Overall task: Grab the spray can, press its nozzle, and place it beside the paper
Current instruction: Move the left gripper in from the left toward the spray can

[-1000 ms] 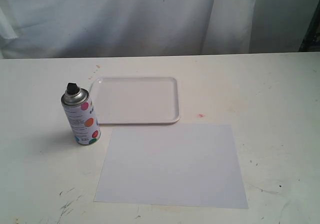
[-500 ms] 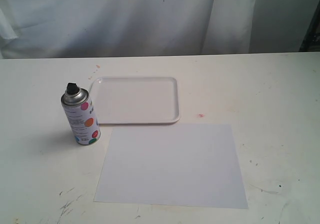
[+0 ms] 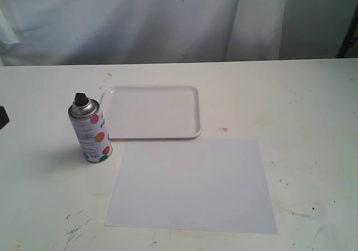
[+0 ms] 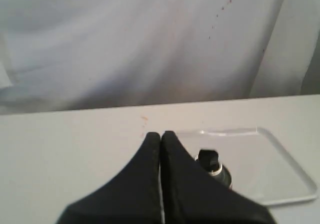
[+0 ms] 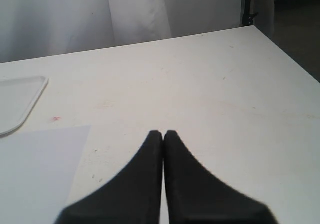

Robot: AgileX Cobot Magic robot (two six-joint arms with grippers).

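The can [image 3: 91, 129] stands upright (axis vertical) ahead of the left jaws, the nearer pair; left and right jaws are pressed together, empty.

L claw [image 4: 160, 135] & R claw [image 5: 163, 134] both closed, empty.

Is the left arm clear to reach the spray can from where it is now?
Probably yes. Only table lies between the left end effector and the spray can; the tray sits on the can's far side. The end effector is shut, so it must open first.
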